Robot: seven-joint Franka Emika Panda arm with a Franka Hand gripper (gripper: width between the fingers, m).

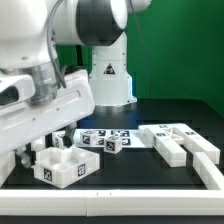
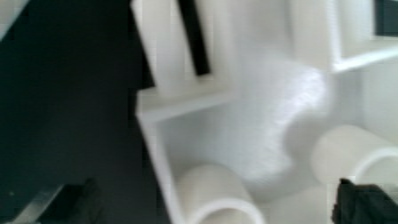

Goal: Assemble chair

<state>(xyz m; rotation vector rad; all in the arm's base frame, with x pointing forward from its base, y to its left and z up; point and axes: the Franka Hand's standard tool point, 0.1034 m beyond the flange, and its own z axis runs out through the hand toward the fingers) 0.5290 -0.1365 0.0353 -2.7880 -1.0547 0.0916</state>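
A white chair part (image 1: 62,166) with raised walls and tag markers lies at the exterior view's front left. My gripper (image 1: 42,147) hangs just over it, mostly hidden by the arm's white hand. In the wrist view the same part (image 2: 240,110) fills most of the frame, showing slots and two round pegs (image 2: 222,195). My gripper (image 2: 210,205) is open: its dark fingertips (image 2: 50,205) stand wide apart, one over the bare table and the other over the part, and I see no contact with it.
Two small tagged blocks (image 1: 96,140) lie in the middle beside the marker board (image 1: 118,133). More white chair parts (image 1: 176,141) lie on the exterior view's right, one long piece (image 1: 208,168) at the front right. The arm's base (image 1: 108,75) stands behind.
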